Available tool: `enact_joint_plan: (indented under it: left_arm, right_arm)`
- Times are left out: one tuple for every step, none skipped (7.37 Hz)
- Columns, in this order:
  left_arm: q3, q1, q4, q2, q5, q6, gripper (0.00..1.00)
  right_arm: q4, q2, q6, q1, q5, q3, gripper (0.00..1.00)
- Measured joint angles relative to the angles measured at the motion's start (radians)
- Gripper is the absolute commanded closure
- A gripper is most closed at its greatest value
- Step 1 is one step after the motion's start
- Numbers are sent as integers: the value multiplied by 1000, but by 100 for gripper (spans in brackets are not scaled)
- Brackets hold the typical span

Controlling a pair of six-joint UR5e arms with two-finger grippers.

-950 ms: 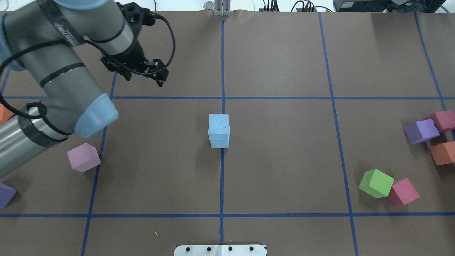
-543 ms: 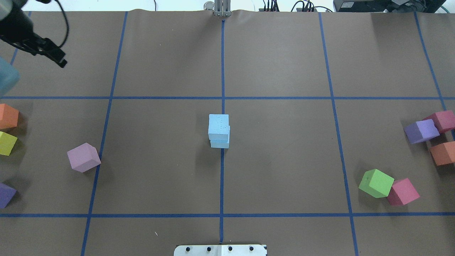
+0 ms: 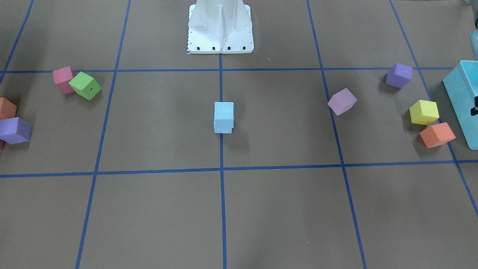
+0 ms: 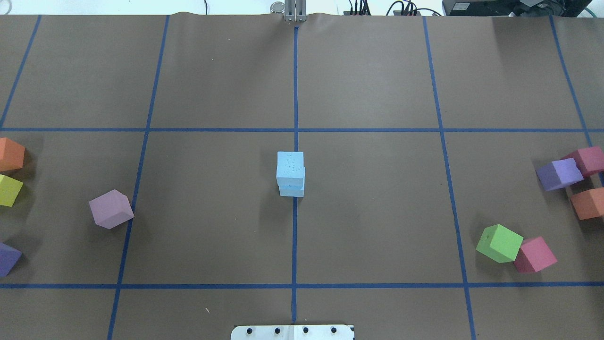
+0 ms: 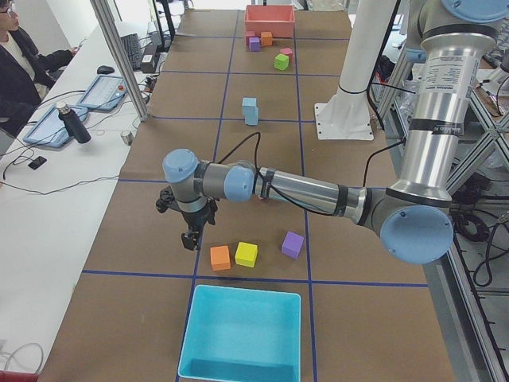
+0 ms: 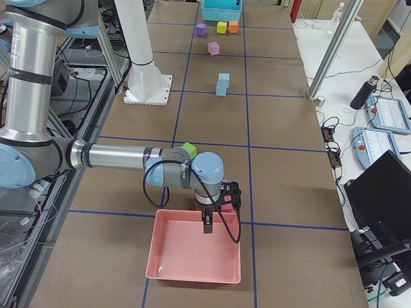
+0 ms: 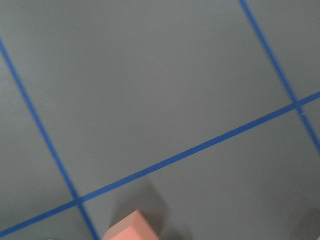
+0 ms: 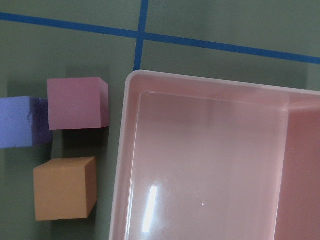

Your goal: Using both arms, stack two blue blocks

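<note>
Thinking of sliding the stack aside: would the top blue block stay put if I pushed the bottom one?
Probably not reliably. The top block sits slightly offset on the bottom block, so a push could shift or tip it. Both look like matte foam: likely light, grippy rather than slippery, and soft under pressure.

Robotics lab — a long table (image 4: 377,212) papered brown and gridded with blue tape (image 4: 294,236), left arm (image 5: 306,189) and right arm (image 6: 115,156) reaching over it, white pedestal (image 3: 220,26), aluminium framing (image 5: 119,56) — an operator (image 5: 20,68) sits at a side bench (image 5: 48,183) with teach pendants (image 6: 384,112) and laptop (image 6: 382,196).
</note>
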Motion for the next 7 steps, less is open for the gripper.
enact_joint_plan:
  left_arm:
    - [19,-24,-36,22,-7,-4,2]
    - [25,-36,-56,29,-16,-15,2]
    - [26,-41,-71,28,-20,-20,2]
    - [26,-42,-103,29,-22,-20,2]
    - [28,-43,-150,36,-22,-21,2]
    - [32,-43,-183,45,-22,-21,2]
    - [34,-43,-198,51,-22,-22,2]
  right_arm:
    - [0,0,0,0,0,0,0]
    - [0,0,0,0,1,0,0]
    - [0,0,0,0,1,0,0]
    - [0,0,1,0,1,0,0]
    - [0,0,1,0,1,0,0]
    - [0,0,2,0,1,0,0]
    - [0,0,2,0,1,0,0]
